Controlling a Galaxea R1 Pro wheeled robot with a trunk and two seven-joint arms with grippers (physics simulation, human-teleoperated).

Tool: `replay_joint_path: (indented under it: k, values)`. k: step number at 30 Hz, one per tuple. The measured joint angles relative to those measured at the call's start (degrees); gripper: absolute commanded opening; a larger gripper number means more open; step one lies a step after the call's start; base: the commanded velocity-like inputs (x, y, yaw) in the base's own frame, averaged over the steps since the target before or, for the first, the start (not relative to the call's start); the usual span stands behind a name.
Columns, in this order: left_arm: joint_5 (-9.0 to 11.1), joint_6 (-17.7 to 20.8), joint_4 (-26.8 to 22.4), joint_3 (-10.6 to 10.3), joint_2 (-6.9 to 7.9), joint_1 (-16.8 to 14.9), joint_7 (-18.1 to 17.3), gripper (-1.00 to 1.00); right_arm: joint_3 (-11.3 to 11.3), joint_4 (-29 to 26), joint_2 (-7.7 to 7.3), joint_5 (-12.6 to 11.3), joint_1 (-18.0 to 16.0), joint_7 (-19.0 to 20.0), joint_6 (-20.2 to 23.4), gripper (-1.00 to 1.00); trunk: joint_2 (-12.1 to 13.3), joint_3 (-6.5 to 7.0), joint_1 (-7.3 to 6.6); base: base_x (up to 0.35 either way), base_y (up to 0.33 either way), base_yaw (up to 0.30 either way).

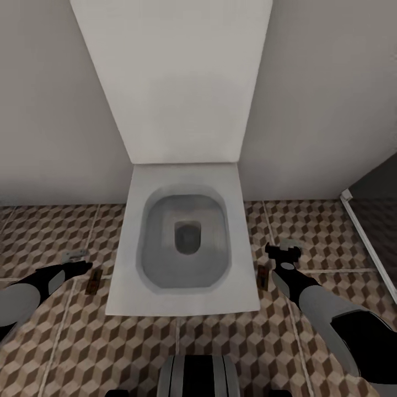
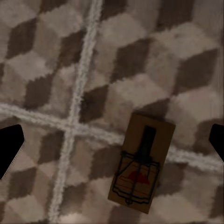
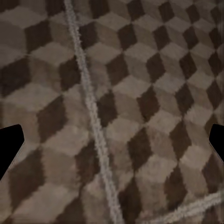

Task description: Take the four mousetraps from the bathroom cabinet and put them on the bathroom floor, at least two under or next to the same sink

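Note:
One mousetrap [image 1: 94, 281], a small dark brown slab, lies on the cube-patterned bathroom floor [image 1: 49, 231] just left of the toilet. In the left wrist view this mousetrap [image 2: 140, 170] lies flat across a grout line, wire parts up. My left gripper [image 1: 77, 268] hovers beside it, open and empty, with dark fingertips [image 2: 9, 147] far apart. A second mousetrap [image 1: 263, 277] lies right of the toilet, close to my right gripper [image 1: 282, 252]. That gripper [image 3: 112, 142] is open over bare tiles. The cabinet and the sink are out of view.
A white square toilet [image 1: 182, 300] with its lid up stands straight ahead against the pale wall. A shower threshold and darker shower tiles [image 1: 380, 226] lie at the right. My base [image 1: 198, 375] is close to the toilet's front.

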Motion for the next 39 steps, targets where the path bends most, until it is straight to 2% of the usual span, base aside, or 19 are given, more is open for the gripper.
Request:
replay_joint_path:
  k: [39]
  values:
    - [0.09,0.26,0.09,-0.02,-0.06,-0.08,0.08,1.0,-0.02,-0.01,-0.13,0.0,0.01,0.0,0.0,1.0,0.52,8.65,-1.0,0.0,0.0,0.0]
